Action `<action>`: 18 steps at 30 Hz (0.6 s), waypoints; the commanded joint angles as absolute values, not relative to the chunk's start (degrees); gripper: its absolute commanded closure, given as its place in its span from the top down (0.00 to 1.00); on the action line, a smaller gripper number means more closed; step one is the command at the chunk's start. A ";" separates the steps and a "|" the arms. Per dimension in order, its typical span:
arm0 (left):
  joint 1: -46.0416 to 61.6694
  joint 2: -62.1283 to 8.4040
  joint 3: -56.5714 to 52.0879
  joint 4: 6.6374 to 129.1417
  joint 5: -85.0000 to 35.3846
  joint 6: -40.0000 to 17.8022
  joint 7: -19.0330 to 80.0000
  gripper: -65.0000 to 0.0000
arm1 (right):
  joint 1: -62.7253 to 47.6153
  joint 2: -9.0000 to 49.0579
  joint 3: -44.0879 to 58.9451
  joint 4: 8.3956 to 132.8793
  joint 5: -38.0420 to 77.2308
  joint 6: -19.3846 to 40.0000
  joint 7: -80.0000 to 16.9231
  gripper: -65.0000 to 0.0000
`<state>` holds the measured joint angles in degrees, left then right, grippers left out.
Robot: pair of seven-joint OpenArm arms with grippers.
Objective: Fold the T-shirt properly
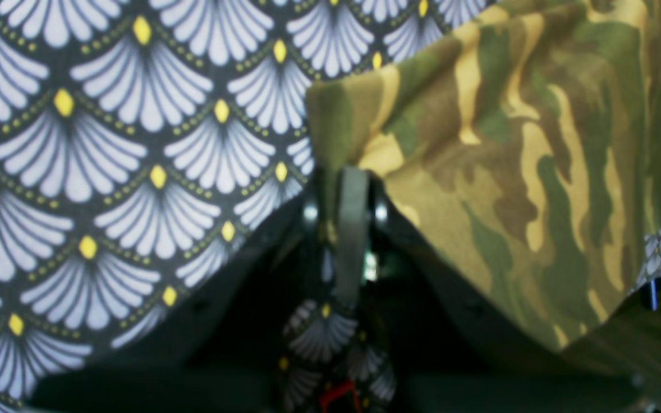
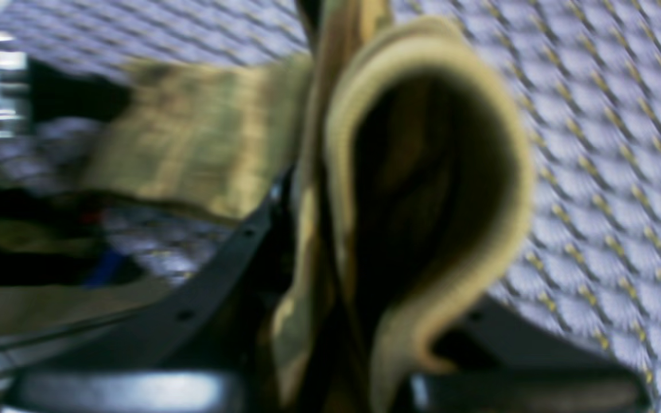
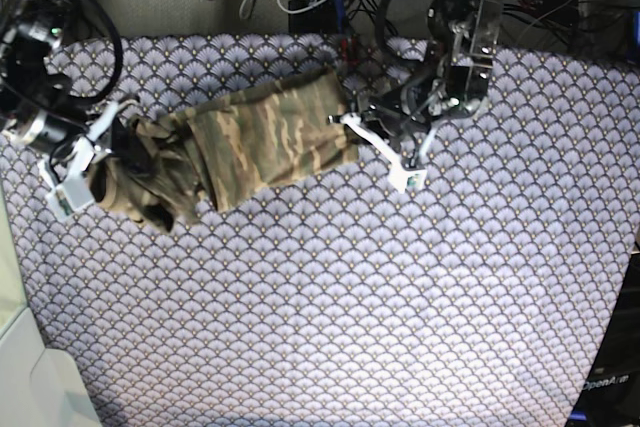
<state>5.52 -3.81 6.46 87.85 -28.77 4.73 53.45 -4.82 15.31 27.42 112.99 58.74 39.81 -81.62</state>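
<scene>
your item: t-shirt, soft camouflage cloth, stretched in a rumpled band at 11 o'clock on the scallop-print table cloth. left gripper pinches one edge; right gripper clamps a rolled fold.

T-shirt blurred (right wrist), folds unreadable

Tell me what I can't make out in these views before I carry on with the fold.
- Right wrist view: motion blur. The T-shirt rises from the right gripper and hides the fingertips, so which part is pinched is unclear.
- Left wrist view: the left gripper shows only partly; the shirt runs off the right edge.
- Base view: the bunched end by the right gripper is too crumpled to find sleeves or collar.
- The table cloth under the shirt is hidden.
</scene>
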 commanded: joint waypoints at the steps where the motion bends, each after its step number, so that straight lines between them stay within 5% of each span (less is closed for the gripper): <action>1: 5.76 -3.56 6.64 87.52 -27.30 5.67 55.25 0.00 | -4.09 16.40 27.65 114.07 61.49 40.00 -80.00 0.02; 18: 0.31 -1.27 6.64 81.89 -27.21 5.58 54.55 0.00 | -4.26 14.37 20.53 113.80 69.23 40.00 -80.00 0.02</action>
